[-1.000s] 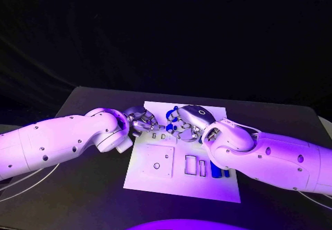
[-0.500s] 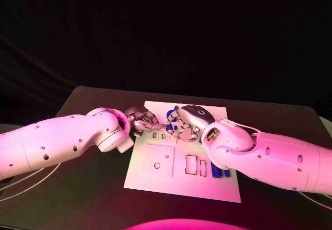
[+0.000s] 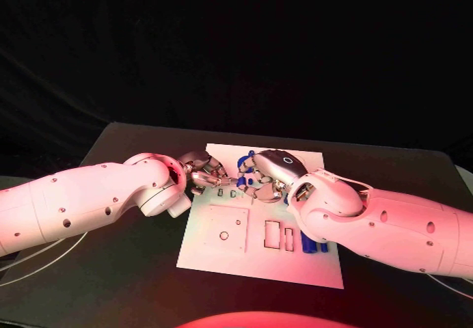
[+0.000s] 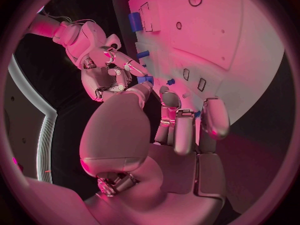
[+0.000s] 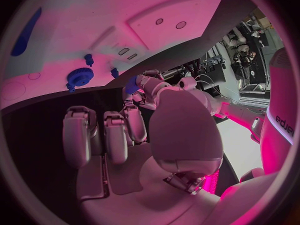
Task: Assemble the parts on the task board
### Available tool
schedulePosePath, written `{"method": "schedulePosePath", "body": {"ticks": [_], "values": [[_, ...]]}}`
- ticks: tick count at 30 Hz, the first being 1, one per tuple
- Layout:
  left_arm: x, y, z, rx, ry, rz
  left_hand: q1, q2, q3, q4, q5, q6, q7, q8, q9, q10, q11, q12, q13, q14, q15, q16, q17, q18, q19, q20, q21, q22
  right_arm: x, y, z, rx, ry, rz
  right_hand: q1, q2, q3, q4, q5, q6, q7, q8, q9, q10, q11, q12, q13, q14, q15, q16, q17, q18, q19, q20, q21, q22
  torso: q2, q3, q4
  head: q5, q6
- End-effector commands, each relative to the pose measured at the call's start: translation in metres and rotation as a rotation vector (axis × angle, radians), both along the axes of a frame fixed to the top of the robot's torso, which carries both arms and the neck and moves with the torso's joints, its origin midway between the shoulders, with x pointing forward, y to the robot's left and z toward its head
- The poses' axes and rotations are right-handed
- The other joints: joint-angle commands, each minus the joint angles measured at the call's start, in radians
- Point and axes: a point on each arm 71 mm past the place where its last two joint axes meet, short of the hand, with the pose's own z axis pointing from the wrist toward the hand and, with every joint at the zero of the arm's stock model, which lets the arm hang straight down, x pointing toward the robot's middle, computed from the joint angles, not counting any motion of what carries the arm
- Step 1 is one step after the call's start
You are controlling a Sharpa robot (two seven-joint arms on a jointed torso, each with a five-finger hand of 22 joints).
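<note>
The white task board [image 3: 222, 253] lies in the middle of the black table. My left hand [image 3: 200, 171] and right hand [image 3: 264, 179] meet fingertip to fingertip over its far half. A small blue part [image 4: 145, 79] sits at the tip of my left hand's [image 4: 181, 135] thumb, and my right hand's [image 4: 103, 77] fingers reach up to it. In the right wrist view the same blue part [image 5: 131, 88] is pinched by my right hand, between thumb and index finger.
A blue gear [image 5: 81, 75] and small blue pegs [image 5: 89, 59] stand on the board [image 5: 125, 15] under the right hand. Long blue parts [image 3: 310, 244] lie at the board's right edge beside rectangular slots [image 3: 271, 234]. Black table [image 3: 118, 273] surrounds the board.
</note>
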Motion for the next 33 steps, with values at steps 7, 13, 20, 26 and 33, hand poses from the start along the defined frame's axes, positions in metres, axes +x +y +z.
{"method": "schedulePosePath", "body": {"ticks": [7,13,20,26,33], "values": [[-0.0009,-0.0037,0.0006,-0.009,0.003,-0.016,0.01,-0.004,-0.005,0.001,0.0,-0.004,-0.002,0.004,0.0,0.002,-0.001,0.004,0.001,0.058,-0.003,0.004,0.127,-0.017,0.006,-0.003,0.006,0.001,-0.0036,0.0033,0.0018,0.006,-0.014,0.016,0.006,0.005,0.005,0.0,0.002,0.011,-0.005,0.004,0.002,0.008,0.003,0.006,0.036,0.096,0.001,0.004,0.231,-0.011,0.036,0.001,0.007,0.185,-0.001,-0.0011,0.0,0.001,-0.001],[-0.001,-0.0042,0.0006,-0.008,0.004,-0.018,0.014,-0.003,-0.004,0.002,0.0,-0.004,-0.003,0.004,0.0,0.003,-0.002,0.005,0.003,0.059,-0.004,0.005,0.129,-0.017,0.006,-0.003,0.007,0.001,-0.0045,0.0047,0.0022,0.009,-0.014,0.02,0.006,0.005,0.005,0.0,0.002,0.011,-0.005,0.004,0.002,0.008,0.003,0.006,0.036,0.096,0.001,0.004,0.231,-0.011,0.036,0.001,0.007,0.185,-0.001,-0.0011,0.0005,0.001,-0.002],[-0.0012,-0.0044,0.0004,-0.007,0.006,-0.02,0.018,-0.003,-0.004,0.001,0.001,-0.004,-0.003,0.004,0.0,0.003,-0.002,0.006,0.004,0.059,-0.004,0.005,0.13,-0.018,0.007,-0.003,0.007,0.003,-0.0049,0.0053,0.0027,0.015,-0.017,0.02,0.006,0.006,0.006,-0.001,0.002,0.012,-0.005,0.004,0.002,0.008,0.002,0.006,0.036,0.096,0.0,0.004,0.231,-0.012,0.037,0.0,0.009,0.186,-0.001,-0.001,-0.0001,0.002,-0.002],[-0.0013,-0.0047,0.0006,-0.007,0.006,-0.021,0.02,-0.003,-0.004,0.001,0.001,-0.004,-0.003,0.004,0.0,0.003,-0.002,0.006,0.004,0.059,-0.004,0.006,0.13,-0.017,0.006,-0.003,0.007,0.001,-0.0044,0.0053,0.0024,0.013,-0.016,0.019,0.006,0.006,0.006,-0.001,0.002,0.012,-0.005,0.004,0.002,0.008,0.002,0.006,0.036,0.096,0.0,0.004,0.231,-0.012,0.037,0.0,0.009,0.186,0.0,-0.001,-0.0002,0.002,-0.001],[-0.0015,-0.0051,0.0007,-0.008,0.005,-0.021,0.02,-0.003,-0.004,0.001,0.001,-0.004,-0.003,0.004,0.0,0.003,-0.002,0.006,0.004,0.059,-0.004,0.006,0.13,-0.017,0.006,-0.003,0.007,0.001,-0.0044,0.0058,0.0021,0.01,-0.014,0.02,0.008,0.007,0.006,-0.002,0.002,0.013,-0.005,0.005,0.002,0.011,0.002,0.008,0.039,0.096,0.0,0.004,0.232,-0.012,0.037,0.0,0.01,0.186,0.0,-0.001,0.0003,0.002,-0.002]]}}
